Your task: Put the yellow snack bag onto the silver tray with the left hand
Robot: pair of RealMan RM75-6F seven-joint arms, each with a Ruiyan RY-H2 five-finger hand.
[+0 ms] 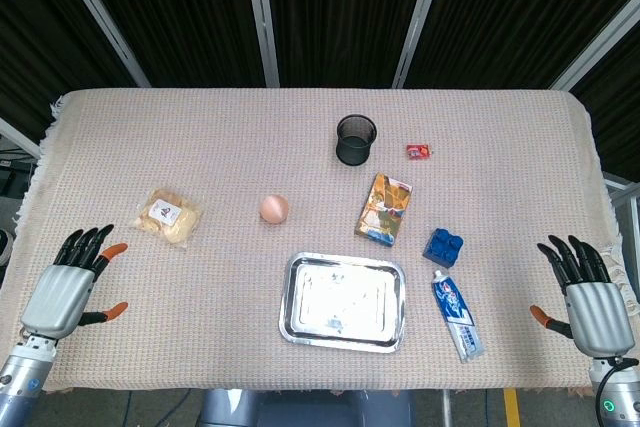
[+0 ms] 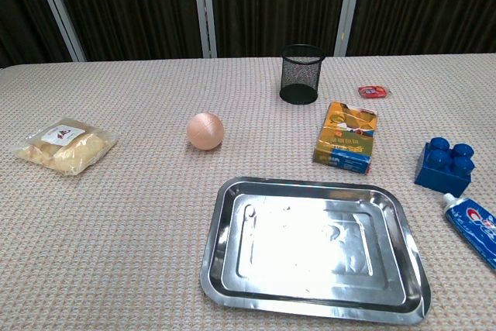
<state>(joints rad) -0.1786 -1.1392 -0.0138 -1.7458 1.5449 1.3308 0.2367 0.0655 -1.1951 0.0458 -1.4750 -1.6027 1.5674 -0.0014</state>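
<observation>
Nearest the robot, both hands hover over the bench's front corners: the left hand (image 1: 70, 282) is released, fingers spread, holding nothing, and the right hand (image 1: 585, 292) is likewise released with fingers apart. Between them, toward the front edge, sits the silver tray (image 1: 343, 300), shiny and bare inside. Just right of it lies a toothpaste tube (image 1: 458, 315), white and blue, its lettering too small to read, with a blue toy brick (image 1: 444, 245) just beyond. The yellow snack bag (image 1: 168, 216) lies on the cloth a little beyond the left hand, well apart from the tray, with a white label carrying a red mark I cannot read. Between bag and tray sits a pinkish ball (image 1: 275, 209), off the straight line. Further right lies an orange carton (image 1: 384, 208) with a picture on its face. Farthest back stand a black mesh pen cup (image 1: 356, 139) and a small red packet (image 1: 418, 152)
</observation>
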